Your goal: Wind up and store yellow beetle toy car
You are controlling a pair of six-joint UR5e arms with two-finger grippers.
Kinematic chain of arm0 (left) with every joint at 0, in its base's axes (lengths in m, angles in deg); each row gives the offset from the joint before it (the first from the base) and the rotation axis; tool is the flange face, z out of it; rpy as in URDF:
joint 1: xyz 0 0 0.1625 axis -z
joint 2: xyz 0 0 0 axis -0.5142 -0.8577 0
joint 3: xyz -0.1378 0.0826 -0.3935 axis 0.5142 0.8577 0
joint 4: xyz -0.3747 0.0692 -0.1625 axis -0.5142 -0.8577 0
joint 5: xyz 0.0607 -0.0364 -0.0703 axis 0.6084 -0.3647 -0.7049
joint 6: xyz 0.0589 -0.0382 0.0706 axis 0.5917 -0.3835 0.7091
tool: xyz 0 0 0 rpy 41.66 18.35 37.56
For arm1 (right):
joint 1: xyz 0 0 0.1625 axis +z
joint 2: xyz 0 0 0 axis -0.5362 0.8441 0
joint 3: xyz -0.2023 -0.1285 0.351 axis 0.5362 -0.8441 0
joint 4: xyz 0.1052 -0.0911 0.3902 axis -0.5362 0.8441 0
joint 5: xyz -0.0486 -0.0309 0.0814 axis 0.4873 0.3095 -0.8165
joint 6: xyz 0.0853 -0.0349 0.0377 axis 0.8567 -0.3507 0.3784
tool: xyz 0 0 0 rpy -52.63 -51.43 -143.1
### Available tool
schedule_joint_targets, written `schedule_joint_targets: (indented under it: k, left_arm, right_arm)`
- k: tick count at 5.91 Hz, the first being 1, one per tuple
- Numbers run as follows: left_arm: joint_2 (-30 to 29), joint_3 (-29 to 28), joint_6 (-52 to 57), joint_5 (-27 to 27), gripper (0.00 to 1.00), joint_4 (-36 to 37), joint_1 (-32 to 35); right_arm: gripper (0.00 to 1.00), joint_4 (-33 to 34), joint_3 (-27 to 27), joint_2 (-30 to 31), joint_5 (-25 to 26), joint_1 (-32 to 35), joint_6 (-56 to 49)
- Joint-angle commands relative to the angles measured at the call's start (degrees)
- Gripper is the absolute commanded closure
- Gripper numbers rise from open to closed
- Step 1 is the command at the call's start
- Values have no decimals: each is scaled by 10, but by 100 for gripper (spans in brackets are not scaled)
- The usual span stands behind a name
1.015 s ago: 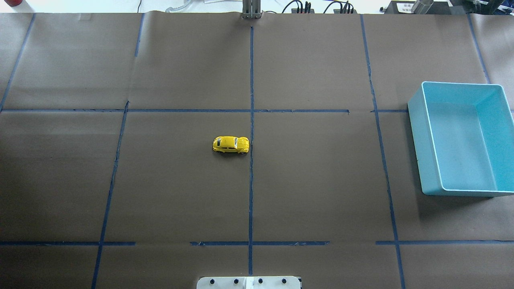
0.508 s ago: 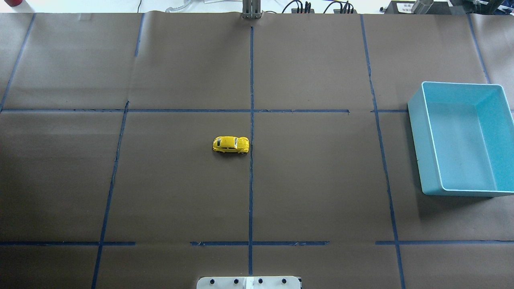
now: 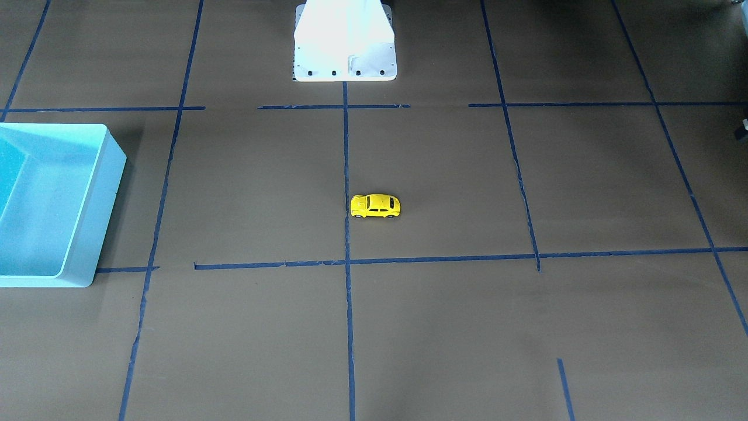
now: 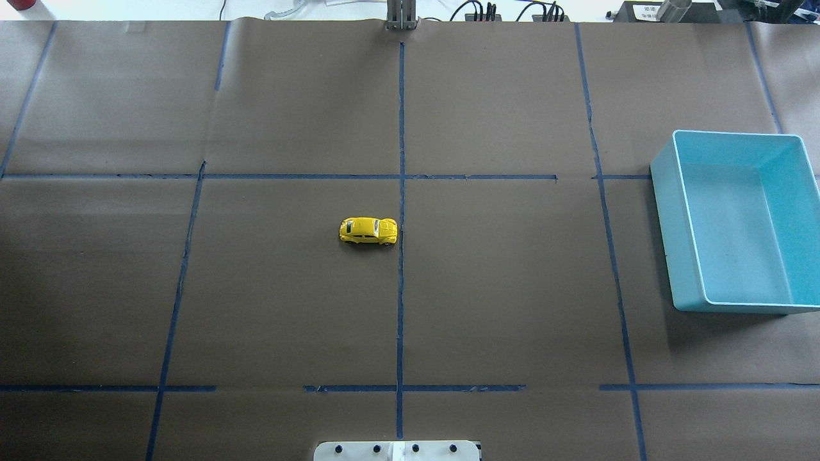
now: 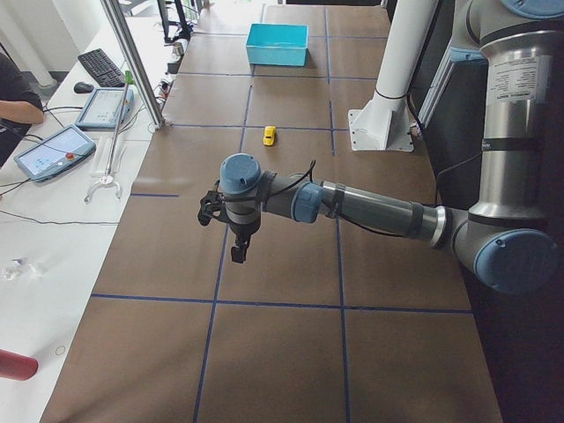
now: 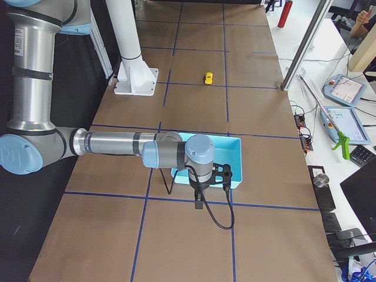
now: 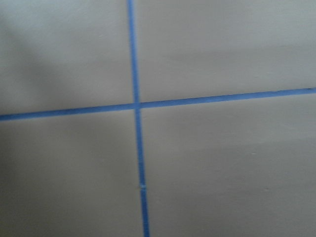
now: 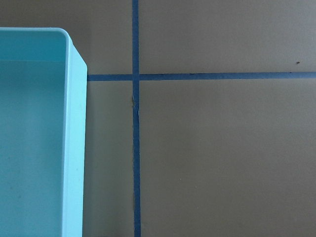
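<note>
The yellow beetle toy car [image 4: 368,231] stands alone on its wheels on the brown table, just left of the centre tape line. It also shows in the front view [image 3: 376,206] and, small, in both side views [image 5: 270,135] [image 6: 208,78]. My left gripper [image 5: 236,254] hangs over the table far to the car's left. My right gripper [image 6: 200,205] hangs beside the light blue bin [image 4: 666,224]. Both grippers show only in the side views, so I cannot tell whether they are open or shut. Neither is near the car.
The light blue bin [image 3: 96,216] is empty at the table's right edge, and its corner shows in the right wrist view [image 8: 74,148]. The white robot base [image 4: 397,450] is at the near edge. Blue tape lines cross the table. Operator desks with tablets [image 5: 55,150] flank the far side.
</note>
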Motion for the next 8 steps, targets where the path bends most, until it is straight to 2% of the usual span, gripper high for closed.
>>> schedule_joint_targets:
  k: [1,4,5,6,7,8]
  left_arm:
    - [-65,49,-1,1,0,0,-93]
    - [-260,35,3,15,0,0,-323]
    - [-301,30,3,112,0,-2,-393]
    - [-347,11,3,183,0,-1,-462]
    - [-419,-50,5,205,0,-2,-479]
    - [-509,-138,5,205,0,-1,-497]
  right_arm:
    - [0,0,1,1,0,0,0]
    - [0,0,2,2,0,1,0]
    - [0,0,3,3,-1,1,0]
    - [0,0,4,3,-1,1,0]
    - [0,0,4,3,-2,0,0]
    - [0,0,4,3,-4,0,0]
